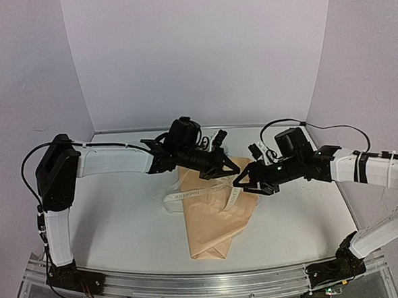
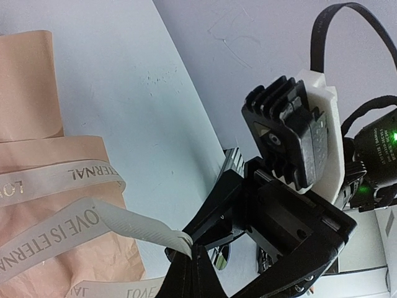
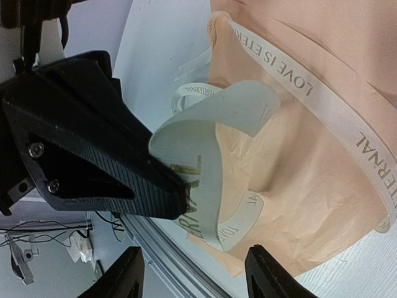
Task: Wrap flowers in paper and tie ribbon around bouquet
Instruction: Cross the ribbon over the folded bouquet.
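On the white table (image 1: 122, 221) lies the folded tan paper (image 1: 213, 219). The left pincer (image 2: 189, 245) pinches the lettered ribbon (image 2: 74, 223) above it, while the right pincer (image 3: 195, 251) stands spread just beside.

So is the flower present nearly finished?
About halfway. The paper is already rolled into a cone. Right now the left tool pinches the ribbon near its end, and the right tool is open by a loop. Left to do: no knot shows and the ribbon lies loose. I cannot see the flowers.
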`<action>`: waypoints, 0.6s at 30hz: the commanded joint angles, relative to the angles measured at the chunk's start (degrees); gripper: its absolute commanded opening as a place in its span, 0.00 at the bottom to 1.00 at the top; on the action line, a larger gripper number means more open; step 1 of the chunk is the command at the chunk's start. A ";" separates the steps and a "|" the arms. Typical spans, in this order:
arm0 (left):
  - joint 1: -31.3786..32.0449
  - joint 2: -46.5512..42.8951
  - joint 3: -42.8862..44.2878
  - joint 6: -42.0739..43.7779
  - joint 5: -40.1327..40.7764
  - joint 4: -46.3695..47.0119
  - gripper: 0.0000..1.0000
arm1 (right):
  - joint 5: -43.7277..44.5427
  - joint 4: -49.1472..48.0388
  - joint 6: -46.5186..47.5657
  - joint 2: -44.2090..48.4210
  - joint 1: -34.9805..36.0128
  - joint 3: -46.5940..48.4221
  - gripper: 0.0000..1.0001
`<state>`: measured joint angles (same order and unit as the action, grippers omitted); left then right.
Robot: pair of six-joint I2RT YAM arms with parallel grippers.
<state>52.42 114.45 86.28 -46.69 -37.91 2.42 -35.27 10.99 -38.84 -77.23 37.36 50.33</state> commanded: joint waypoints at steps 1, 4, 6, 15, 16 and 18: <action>-0.27 0.23 2.81 -1.25 -1.99 1.10 0.00 | 2.72 1.26 3.55 -0.07 0.97 0.43 0.55; -0.35 0.39 2.82 -1.79 -2.44 1.39 0.00 | 4.09 1.23 4.10 -0.58 1.05 0.67 0.53; -0.47 0.60 2.70 -2.18 -2.95 1.85 0.00 | 4.48 1.17 4.37 -1.14 1.26 1.16 0.51; -1.21 1.87 2.79 -3.93 -5.01 3.32 0.00 | 8.18 -2.39 5.33 -3.36 2.44 1.46 0.46; -1.30 2.04 2.76 -4.23 -5.19 3.58 0.00 | 8.54 -2.71 5.27 -3.48 2.52 1.44 0.45; -1.43 2.31 2.79 -4.37 -5.33 3.84 0.00 | 9.36 -3.15 5.16 -3.72 2.76 1.44 0.45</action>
<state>51.58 116.13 86.36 -49.96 -41.46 3.48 -29.03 10.90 -34.52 -80.39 39.52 50.33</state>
